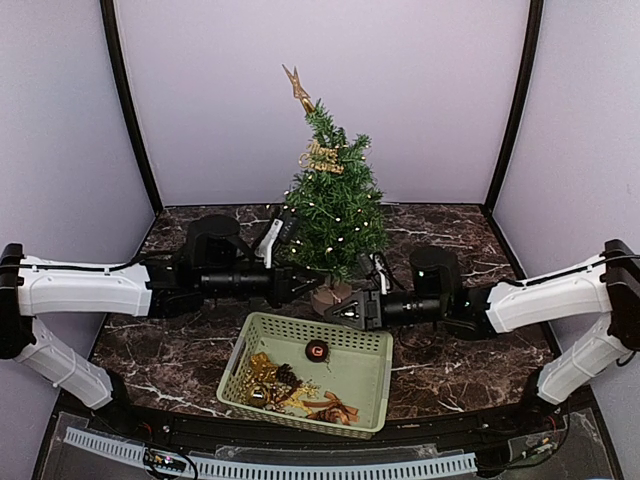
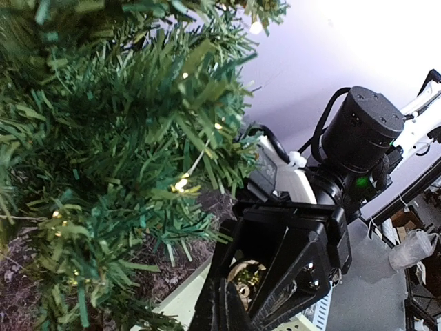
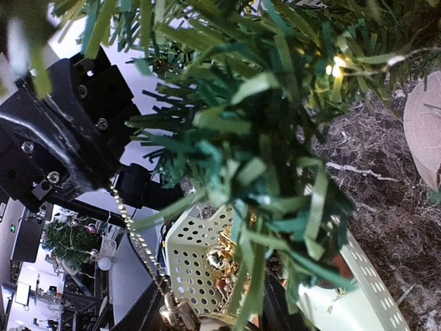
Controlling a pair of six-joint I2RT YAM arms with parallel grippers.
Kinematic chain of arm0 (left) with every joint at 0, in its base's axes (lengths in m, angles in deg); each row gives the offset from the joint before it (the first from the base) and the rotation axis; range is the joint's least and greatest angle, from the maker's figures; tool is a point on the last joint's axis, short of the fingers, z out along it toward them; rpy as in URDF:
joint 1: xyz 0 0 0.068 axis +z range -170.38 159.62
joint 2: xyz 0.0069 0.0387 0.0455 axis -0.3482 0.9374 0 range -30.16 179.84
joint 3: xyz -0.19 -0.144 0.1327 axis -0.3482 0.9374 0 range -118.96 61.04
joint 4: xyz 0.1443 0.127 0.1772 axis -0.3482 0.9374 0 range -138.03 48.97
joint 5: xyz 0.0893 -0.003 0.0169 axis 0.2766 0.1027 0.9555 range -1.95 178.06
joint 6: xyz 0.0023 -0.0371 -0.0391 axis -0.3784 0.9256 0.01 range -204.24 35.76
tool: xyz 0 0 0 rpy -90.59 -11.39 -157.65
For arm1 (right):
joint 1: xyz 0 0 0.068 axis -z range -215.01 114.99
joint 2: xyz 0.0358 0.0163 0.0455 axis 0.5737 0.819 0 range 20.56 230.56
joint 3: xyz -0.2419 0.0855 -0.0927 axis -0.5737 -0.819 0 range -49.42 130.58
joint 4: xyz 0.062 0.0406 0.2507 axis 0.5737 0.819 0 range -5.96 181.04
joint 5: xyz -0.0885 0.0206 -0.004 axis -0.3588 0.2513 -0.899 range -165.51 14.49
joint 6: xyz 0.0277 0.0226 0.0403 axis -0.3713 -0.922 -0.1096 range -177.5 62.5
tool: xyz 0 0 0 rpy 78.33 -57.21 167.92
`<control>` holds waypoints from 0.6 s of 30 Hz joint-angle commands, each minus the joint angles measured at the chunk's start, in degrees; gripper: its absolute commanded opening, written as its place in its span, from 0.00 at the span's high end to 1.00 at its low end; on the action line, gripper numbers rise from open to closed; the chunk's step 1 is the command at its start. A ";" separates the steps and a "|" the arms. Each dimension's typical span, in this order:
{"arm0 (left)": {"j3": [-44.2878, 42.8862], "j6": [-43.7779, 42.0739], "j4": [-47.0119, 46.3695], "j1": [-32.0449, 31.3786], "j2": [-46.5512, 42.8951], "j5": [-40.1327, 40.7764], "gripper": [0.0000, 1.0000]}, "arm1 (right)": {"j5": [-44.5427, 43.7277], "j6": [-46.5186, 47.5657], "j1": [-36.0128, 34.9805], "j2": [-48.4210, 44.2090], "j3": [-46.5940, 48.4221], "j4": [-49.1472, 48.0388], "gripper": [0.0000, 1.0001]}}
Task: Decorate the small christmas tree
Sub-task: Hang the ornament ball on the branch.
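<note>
1. Tree (image 1: 333, 205) is stood at tabletop's back middle; lights (image 1: 352, 213), star (image 1: 297, 85) and gold sign (image 1: 322, 157) are already fitted.
2. Ornaments (image 1: 270, 380) are left in basket (image 1: 232, 372) at near edge.
3. Left pincer (image 1: 303, 282) is clenched; right pincer (image 1: 342, 310) grip cannot be told.

A: What is the worktop (image 1: 160, 350) like?
B: It is dark brown, with thin white veins like marble.
A: And what stands on it?
B: The small christmas tree (image 1: 335, 205), on its round wooden base (image 1: 331, 296), about the middle. On the near side lies a pale green basket (image 1: 372, 385), close to that base.
</note>
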 commanded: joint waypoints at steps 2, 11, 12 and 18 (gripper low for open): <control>0.38 -1.54 4.05 0.17 -4.91 4.18 1.00 | 0.28 -0.06 -0.05 1.65 3.53 -3.99 0.61; 0.59 -2.85 2.00 0.30 -5.48 -0.28 1.00 | -2.87 0.79 -1.76 1.10 4.93 -3.17 0.61; 0.55 -2.92 1.39 0.36 -5.42 -1.22 1.00 | -3.30 0.83 -1.81 0.45 4.81 -2.92 0.61; -2.00 -2.12 -1.46 0.31 -5.03 -3.04 1.00 | -6.01 0.61 -1.95 -5.54 3.42 -0.03 0.61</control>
